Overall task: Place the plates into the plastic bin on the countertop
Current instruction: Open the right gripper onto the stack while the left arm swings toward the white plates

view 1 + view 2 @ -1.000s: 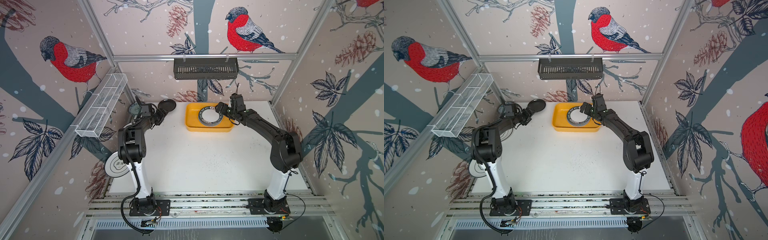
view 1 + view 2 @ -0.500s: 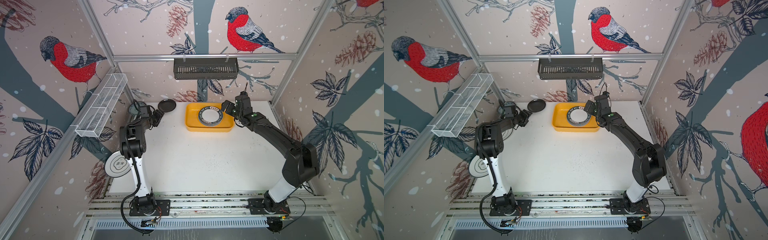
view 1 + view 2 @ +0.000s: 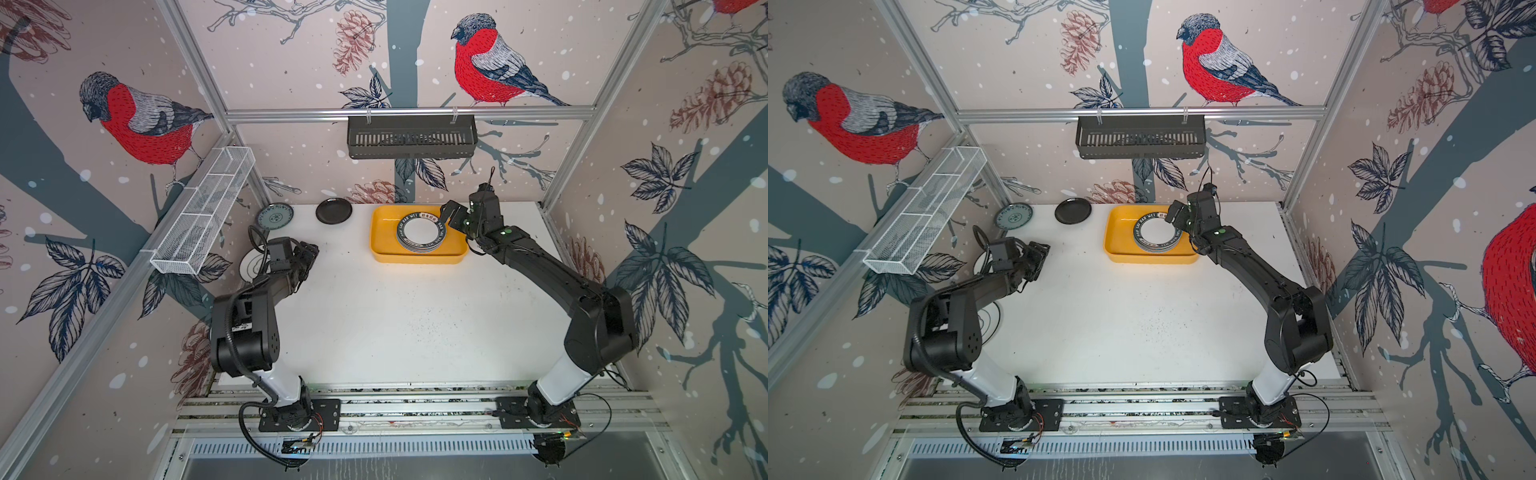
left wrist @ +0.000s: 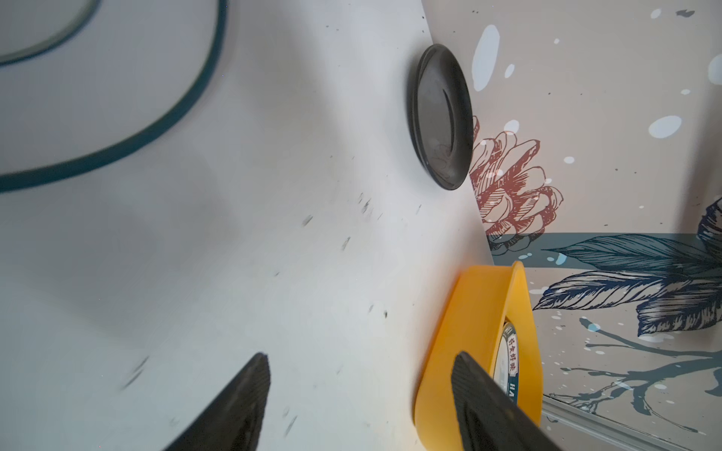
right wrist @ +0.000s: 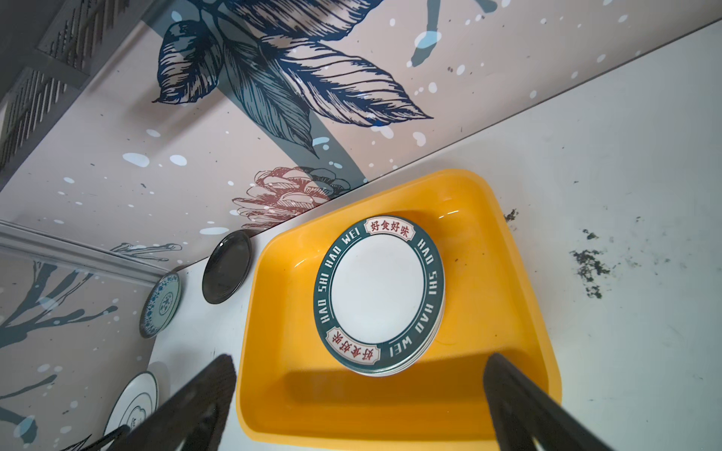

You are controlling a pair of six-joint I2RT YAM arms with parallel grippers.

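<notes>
The yellow plastic bin (image 3: 380,245) (image 3: 1115,245) (image 5: 488,273) (image 4: 469,332) stands at the back of the white countertop (image 3: 395,324). Inside it lies a stack of plates (image 3: 420,232) (image 3: 1157,234) (image 5: 377,289), topped by a dark lettered rim. My right gripper (image 3: 451,216) (image 5: 359,390) hovers open beside the stack's right edge, empty. Left of the bin lie a small black plate (image 3: 333,211) (image 4: 439,117) and a grey-blue plate (image 3: 274,216) (image 5: 160,304). My left gripper (image 3: 309,253) (image 4: 359,390) is open and empty over bare countertop. A white plate (image 3: 250,266) (image 5: 131,402) lies partly behind that arm.
A white wire-mesh rack (image 3: 203,216) hangs on the left wall and a black slotted basket (image 3: 411,137) on the back rail. Aluminium rails (image 3: 415,405) edge the front. Another white plate (image 3: 990,322) peeks from under the left arm's elbow.
My right gripper has drawn off the stack to the right. My left gripper has pulled back from the black plate toward the front, and its elbow now covers the front-left plate.
</notes>
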